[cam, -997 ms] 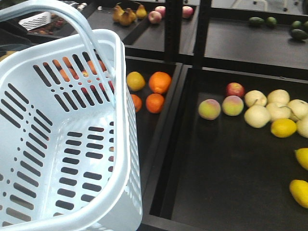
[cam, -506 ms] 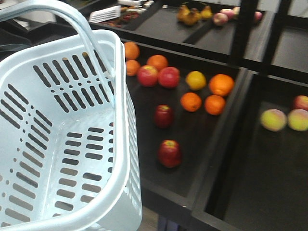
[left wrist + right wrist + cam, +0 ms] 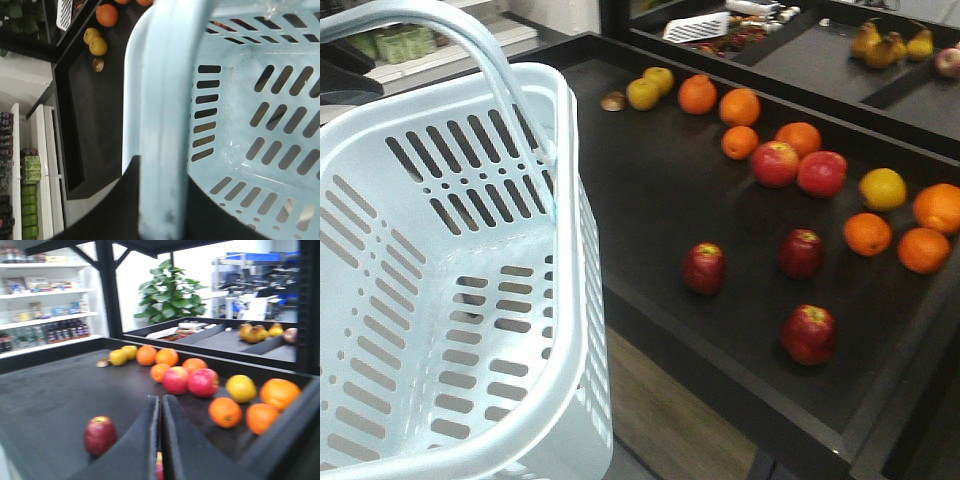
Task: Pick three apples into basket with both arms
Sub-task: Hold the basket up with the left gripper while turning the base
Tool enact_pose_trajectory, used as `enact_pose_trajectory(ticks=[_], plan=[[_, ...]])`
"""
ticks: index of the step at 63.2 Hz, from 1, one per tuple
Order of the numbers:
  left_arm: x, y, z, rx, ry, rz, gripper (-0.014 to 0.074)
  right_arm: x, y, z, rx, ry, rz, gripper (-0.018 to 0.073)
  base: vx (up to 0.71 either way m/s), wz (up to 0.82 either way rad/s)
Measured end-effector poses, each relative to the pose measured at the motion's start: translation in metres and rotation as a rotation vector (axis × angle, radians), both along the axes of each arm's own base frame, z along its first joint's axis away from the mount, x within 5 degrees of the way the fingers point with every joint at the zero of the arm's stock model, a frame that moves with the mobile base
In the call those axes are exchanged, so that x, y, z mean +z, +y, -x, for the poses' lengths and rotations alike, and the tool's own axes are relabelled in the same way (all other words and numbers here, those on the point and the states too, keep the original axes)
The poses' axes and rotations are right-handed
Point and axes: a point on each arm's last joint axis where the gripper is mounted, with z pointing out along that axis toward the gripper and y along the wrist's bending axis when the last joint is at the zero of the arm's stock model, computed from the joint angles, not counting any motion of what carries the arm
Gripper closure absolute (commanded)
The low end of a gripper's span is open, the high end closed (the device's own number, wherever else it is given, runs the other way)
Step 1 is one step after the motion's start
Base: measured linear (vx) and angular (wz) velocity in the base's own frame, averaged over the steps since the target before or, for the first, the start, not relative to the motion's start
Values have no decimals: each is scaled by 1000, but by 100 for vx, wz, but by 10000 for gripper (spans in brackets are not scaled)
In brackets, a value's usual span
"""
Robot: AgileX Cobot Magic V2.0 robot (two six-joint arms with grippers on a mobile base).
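White shelf with green packs sits far left, at the back. The basket fills the left half of the front view. It is pale blue-white plastic with a rounded rim and rows of slots in the walls and floor. Its mouth faces up, tipped toward the camera. Long axis seems to run near-to-far, alongside the tray edge. The hoop handle arches from upper left down to the right rim. In the left wrist view the left gripper is black, with fingers on either side of the handle, clamped on it.

Right of the basket is a matte black tray with a raised edge; that edge lies between the basket and the fruit. Three apples lie on the tray, outside the basket and apart from each other. One is nearest the basket, a second is right of it, and a third is closer to the front edge. They are dark maroon, dull and round, with yellowish stem patches facing up.

Behind them are brighter red apples, oranges, a yellow fruit and small yellow-green fruits. Pears sit on a further tray, top right.

Right gripper: black fingers pressed almost together with a thin slit between them, gripping nothing, low over the tray. One apple lies to its left in that view. A green plant stands in the background.
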Motion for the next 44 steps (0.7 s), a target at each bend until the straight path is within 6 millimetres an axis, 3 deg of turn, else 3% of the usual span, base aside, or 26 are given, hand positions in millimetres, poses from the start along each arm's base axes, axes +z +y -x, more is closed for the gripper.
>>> enact_pose_trajectory(ticks=[44], plan=[[0, 0, 0, 0, 0, 0, 603, 0, 0, 0, 0, 0, 0, 568, -1, 35]])
